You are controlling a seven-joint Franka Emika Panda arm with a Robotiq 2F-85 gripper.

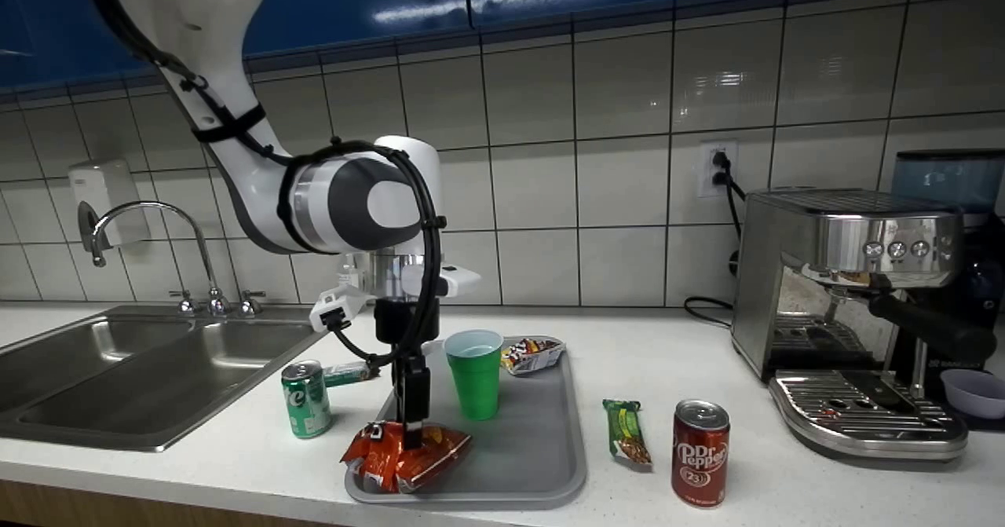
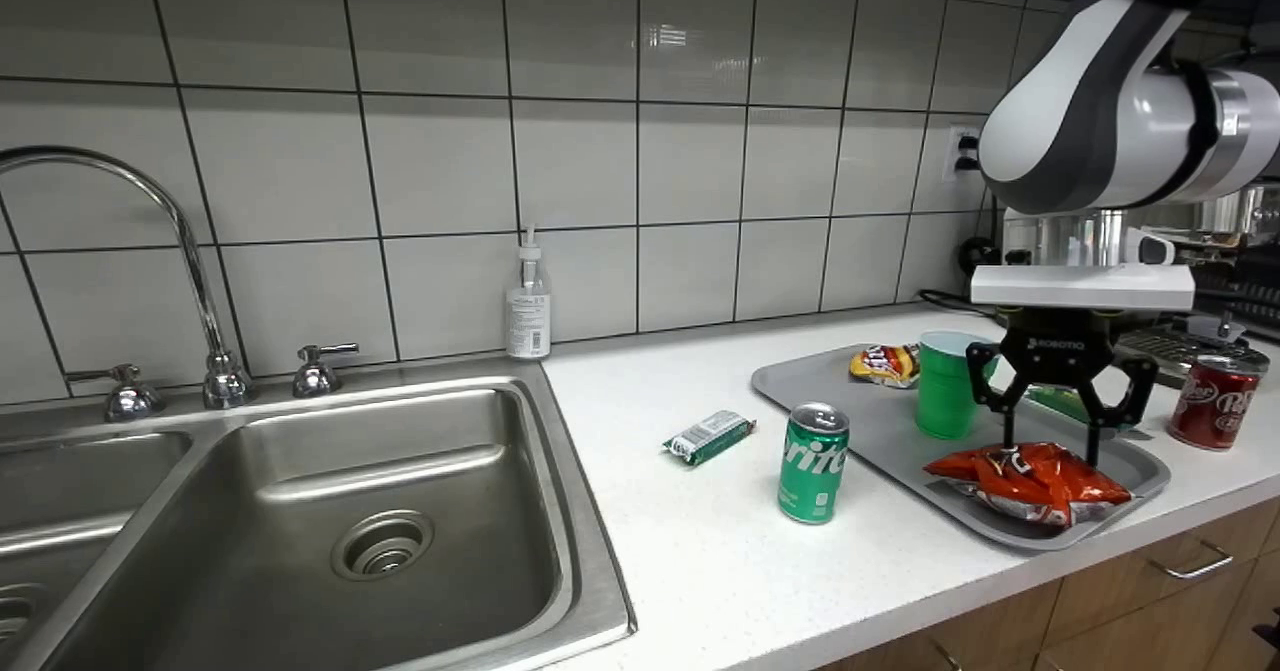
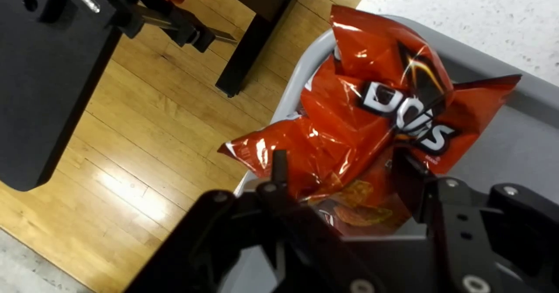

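Observation:
A crumpled red Doritos bag (image 1: 385,462) lies on the near end of a grey tray (image 1: 542,448). From above, my gripper (image 2: 1050,452) reaches down to the bag, a black finger on either side of its middle. In the wrist view the bag (image 3: 340,109) fills the centre, and its printed lettering faces up. My gripper (image 3: 340,155) stands open there, fingers wide apart with part of the bag between them. Whether the finger pads press on the bag cannot be made out. Behind the bag on the tray stands a green cup (image 1: 475,382).
A yellow candy bag (image 2: 885,364) lies at the tray's back. Beside the tray stand a Sprite can (image 2: 813,466) and a Dr Pepper can (image 1: 700,452). Green-wrapped bars (image 1: 626,433) lie on both sides. A sink (image 2: 380,541) and an espresso machine (image 1: 848,236) flank the counter.

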